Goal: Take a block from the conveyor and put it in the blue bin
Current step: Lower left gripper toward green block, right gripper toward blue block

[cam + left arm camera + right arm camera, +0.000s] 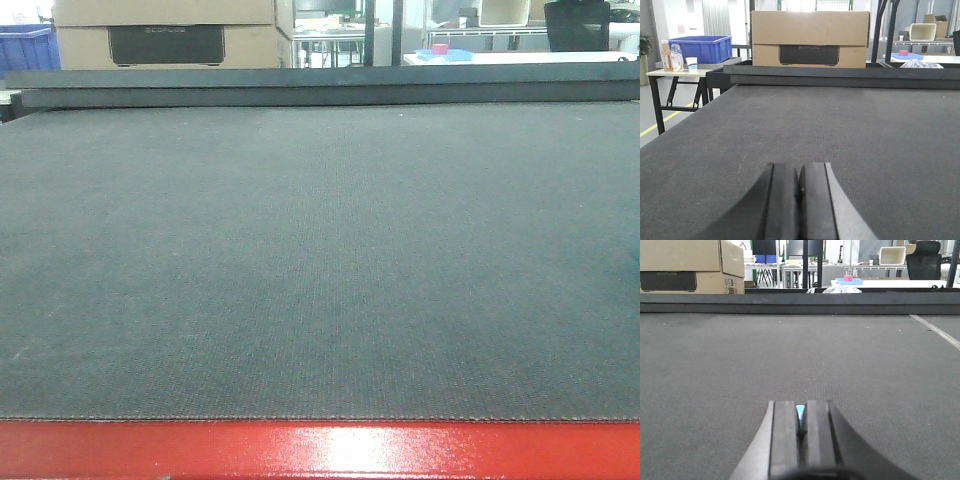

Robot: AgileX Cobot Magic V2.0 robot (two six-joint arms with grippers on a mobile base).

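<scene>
Left wrist-mounted view: bare conveyor (840,130), no block on it yet.
Left gripper (799,171) and right gripper (800,412) both rest pinched together; the blue bin (700,47) sits far left, so nearer the left arm; which arm the block favours cannot be told.

Lighting: even, diffuse indoor light, with blown-out windows at the top of the wrist views.
Glare: white patch on the glossy red frame (350,450).
Conveyor (320,260): matte, free of hard shadows.
Front view: soft, with a greenish cast.
Wrist views: sharper.
</scene>
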